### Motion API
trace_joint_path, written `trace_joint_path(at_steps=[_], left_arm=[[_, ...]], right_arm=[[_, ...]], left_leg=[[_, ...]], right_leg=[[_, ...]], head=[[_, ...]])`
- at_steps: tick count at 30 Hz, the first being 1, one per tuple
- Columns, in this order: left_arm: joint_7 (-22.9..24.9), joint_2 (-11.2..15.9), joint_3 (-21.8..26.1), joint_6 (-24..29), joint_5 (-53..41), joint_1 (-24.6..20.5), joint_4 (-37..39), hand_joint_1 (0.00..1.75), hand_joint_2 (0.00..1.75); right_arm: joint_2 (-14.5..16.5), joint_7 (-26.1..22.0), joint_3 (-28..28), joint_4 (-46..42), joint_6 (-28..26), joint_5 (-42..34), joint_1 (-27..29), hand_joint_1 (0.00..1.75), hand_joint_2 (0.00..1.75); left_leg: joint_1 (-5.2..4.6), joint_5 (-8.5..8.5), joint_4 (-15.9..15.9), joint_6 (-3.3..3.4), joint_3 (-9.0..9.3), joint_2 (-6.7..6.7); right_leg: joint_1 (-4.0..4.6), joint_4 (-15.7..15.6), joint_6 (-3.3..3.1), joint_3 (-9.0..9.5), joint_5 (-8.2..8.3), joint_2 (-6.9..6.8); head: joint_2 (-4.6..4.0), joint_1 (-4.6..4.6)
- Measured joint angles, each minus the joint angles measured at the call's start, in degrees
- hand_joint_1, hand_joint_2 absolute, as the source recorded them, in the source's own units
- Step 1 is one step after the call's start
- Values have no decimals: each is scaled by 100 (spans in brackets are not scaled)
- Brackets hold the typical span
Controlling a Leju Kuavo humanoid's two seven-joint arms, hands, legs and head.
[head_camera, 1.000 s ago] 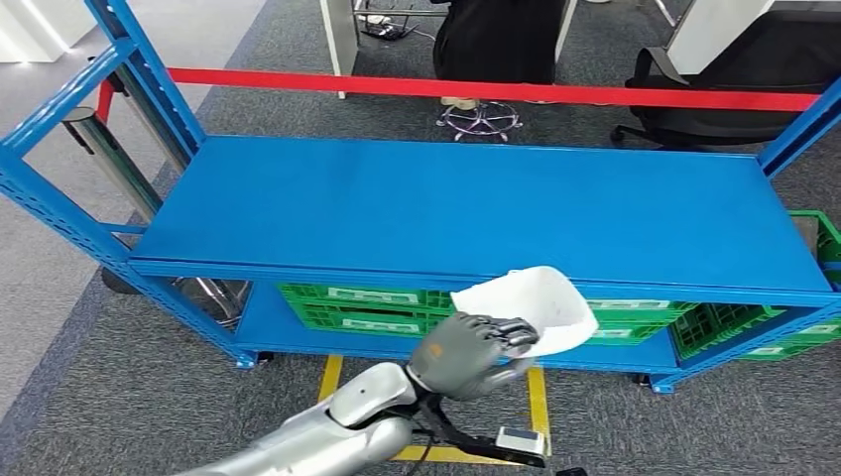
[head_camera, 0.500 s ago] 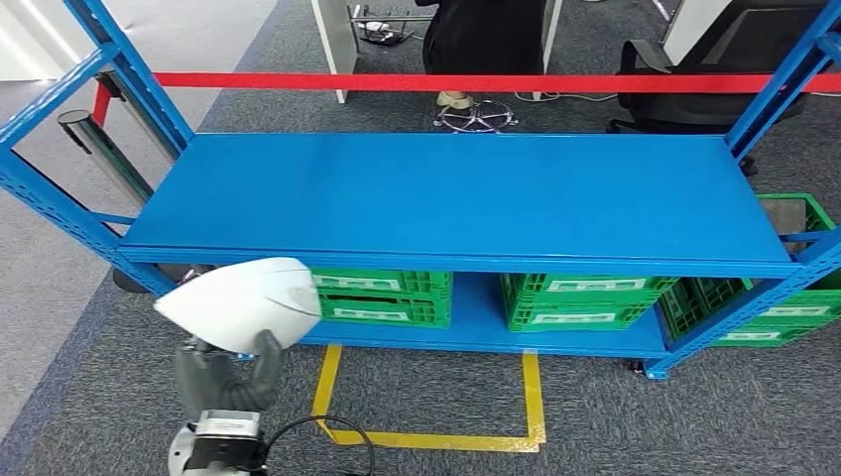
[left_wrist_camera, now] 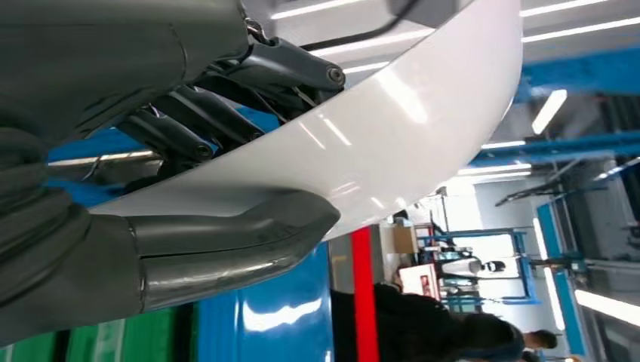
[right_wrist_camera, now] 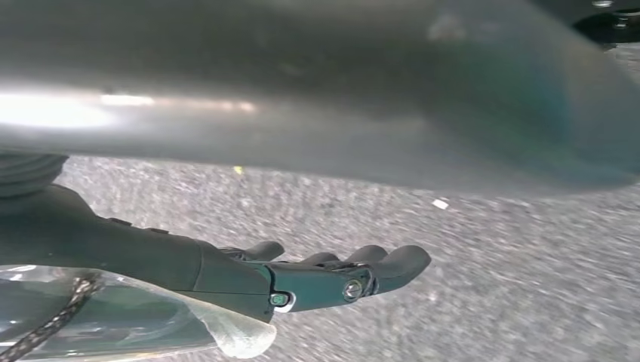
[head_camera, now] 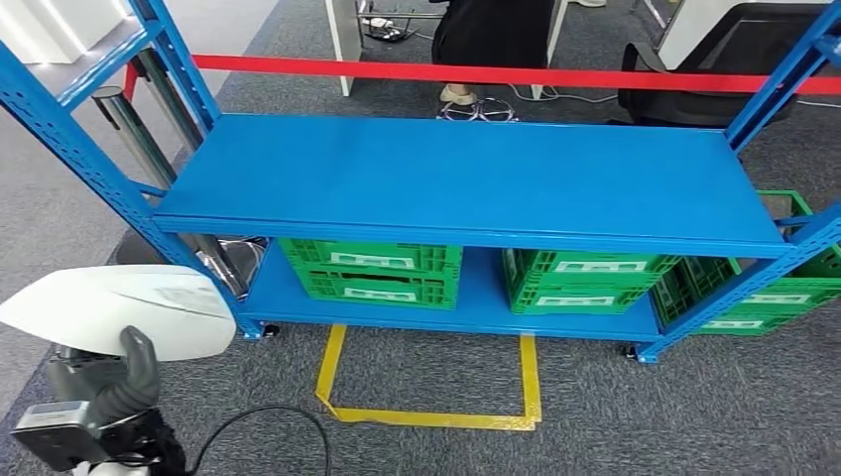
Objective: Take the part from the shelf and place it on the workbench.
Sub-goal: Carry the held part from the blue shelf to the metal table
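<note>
Now we see our left hand (head_camera: 109,382) low at the left of the head view, holding the white part (head_camera: 124,309) out over the grey carpet (head_camera: 595,397), well clear of the blue shelf (head_camera: 466,178). The part is a smooth, curved white shell, lying roughly flat, with one end tapering to a point. In the left wrist view our thick grey thumb (left_wrist_camera: 226,245) presses against one face of the part (left_wrist_camera: 392,143) while the darker fingers (left_wrist_camera: 226,113) bear on the other, so the fingers are closed on the part and it is gripped between them.

Our right hand (right_wrist_camera: 302,283) hangs above the carpet (right_wrist_camera: 490,249) in the right wrist view; its fingers lie nearly straight, close together, with nothing in them.

On the shelf's lower level stand green crates (head_camera: 372,270), side by side, and another green crate (head_camera: 793,288) sits at the right end beside the upright. A yellow tape outline (head_camera: 431,412) marks the carpet in front of the shelf. Behind the shelf runs a red barrier band (head_camera: 496,74), and beyond it stand a black office chair (head_camera: 694,84) and a person in dark clothing (head_camera: 491,35).
</note>
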Motion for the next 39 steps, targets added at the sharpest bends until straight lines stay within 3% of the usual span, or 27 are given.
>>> trace_joint_path(at_steps=[1,2,3,4,5,7,8,10,11,13,15,16,17,18,20,22,23,25,26,27,30,31,32,34,36,38,39], left_arm=[[0,-95,377,-328,155,-40,114,175,175],[0,-174,772,-579,296,-95,285,175,175],[0,-248,1178,-765,409,-154,494,175,175],[0,-309,1550,-885,471,-204,695,175,175],[0,-363,1900,-982,492,-242,870,175,175],[0,-435,2436,-1138,480,-287,1098,175,175],[0,-453,2632,-1187,469,-300,1179,175,175],[0,-461,2904,-1227,459,-310,1309,175,175],[0,-462,3011,-1235,459,-308,1366,175,175],[0,-463,3176,-1244,459,-307,1454,175,175],[0,-464,3282,-1246,456,-312,1528,175,175],[0,-464,3332,-1247,444,-328,1582,175,175],[0,-463,3397,-1260,397,-358,1669,175,175],[0,-458,3485,-1279,314,-407,1785,175,175],[0,-432,3769,-1317,110,-560,2163,175,175],[0,-391,4111,-1309,-27,-738,2649,175,175],[0,-375,4265,-1307,-83,-804,2879,175,175],[0,-326,4543,-1310,-254,-886,3303,175,175],[0,-299,4682,-1295,-372,-922,3526,175,175],[0,-263,4823,-1248,-490,-969,3770,175,175],[0,-148,5192,-912,-754,-1140,4518,175,175],[0,-97,5298,-736,-811,-1201,4799,175,175],[0,-34,5402,-525,-862,-1263,5130,175,175],[0,104,5587,-65,-971,-1363,5842,175,175],[0,192,5690,245,-1066,-1444,6416,175,175],[0,246,5728,385,-1138,-1524,6840,175,175],[0,274,5736,419,-1180,-1554,7025,175,175]], right_arm=[[0,19,1,0,9,32,2,0,0],[0,39,2,0,27,72,5,0,0],[0,61,3,0,48,112,8,0,0],[0,81,5,0,69,146,11,0,0],[0,95,8,0,85,173,11,0,0],[0,110,10,0,95,200,9,0,0],[0,112,11,0,97,208,8,0,0],[2,115,11,1,102,217,10,0,0],[5,116,11,1,105,219,11,0,0],[10,120,11,2,113,221,15,0,0],[11,121,11,2,114,226,15,0,0],[11,123,11,2,115,235,15,0,0],[13,130,13,2,121,249,16,0,0],[14,143,16,2,133,268,17,0,0],[17,180,31,2,171,317,19,0,0],[21,210,52,3,203,358,23,0,0],[24,221,61,3,214,371,22,0,0],[31,238,70,5,229,392,20,0,0],[34,247,75,7,233,408,18,0,0],[36,257,82,8,237,428,18,0,0],[34,272,109,9,254,476,18,0,0],[31,265,114,9,258,482,11,0,0],[28,248,115,9,262,483,-4,0,0],[26,218,116,9,266,478,-55,0,0],[22,215,116,8,262,474,-112,0,0],[17,223,116,7,255,471,-149,0,0],[16,228,117,7,252,468,-160,0,0]], left_leg=[[-8,70,9,0,-93,13],[-13,136,24,-8,-190,24],[-13,194,49,-22,-289,34],[-10,242,88,-41,-387,42],[-13,280,144,-66,-480,49],[-20,348,263,-117,-618,50],[-20,390,295,-144,-653,49],[-2,464,303,-207,-683,40],[12,395,330,-248,-703,26],[45,-76,667,-333,-785,-5],[78,-660,1363,-401,-889,-15],[97,-775,1683,-429,-903,-16],[119,-744,1871,-453,-861,-16],[144,-597,1869,-474,-738,-13],[185,-285,1288,-506,-242,46],[168,-294,481,-474,273,142],[149,-363,233,-438,395,167],[122,-388,100,-328,372,118],[119,-344,94,-275,313,86],[118,-282,91,-211,244,56],[75,-55,91,-79,-19,-49],[46,25,97,-61,-121,-93],[16,107,105,-49,-227,-138],[-36,264,128,-41,-447,-232],[-76,410,157,-46,-621,-342],[-106,562,175,-63,-731,-470],[-115,641,172,-81,-772,-537]], right_leg=[[0,287,10,-10,-64,0],[0,430,18,45,21,-1],[0,388,22,186,210,-2],[-1,151,23,422,401,-3],[0,-241,20,729,473,-4],[11,-1064,-23,1289,335,2],[22,-1305,-55,1421,224,7],[32,-1405,-146,1408,220,2],[30,-1404,-192,1366,274,-7],[16,-1412,-270,1246,409,-31],[17,-1401,-296,1106,540,-49],[16,-1387,-297,1028,604,-70],[14,-1364,-291,944,666,-96],[9,-1332,-281,855,721,-132],[-2,-1255,-236,683,803,-201],[0,-1191,-164,583,864,-280],[7,-1175,-125,552,903,-322],[2,-1168,-47,503,976,-407],[-7,-1141,-16,470,931,-390],[-11,-1044,3,422,777,-329],[18,-192,-25,188,-81,-76],[36,135,-50,141,-241,-45],[59,346,-83,156,-245,-30],[118,257,-180,430,93,15],[192,-494,-317,1053,334,246],[220,-1316,-379,1599,225,460],[227,-1536,-379,1716,168,466]], head=[[0,-3],[0,-2],[0,-3],[0,-3],[0,-2],[1,-9],[1,-12],[1,-9],[0,-13],[-1,-20],[0,-30],[0,-33],[0,-33],[0,-33],[1,-37],[1,-43],[1,-49],[0,-41],[0,-41],[0,-33],[-1,-13],[-1,-10],[0,-9],[0,-10],[1,-12],[1,-12],[0,-9]])
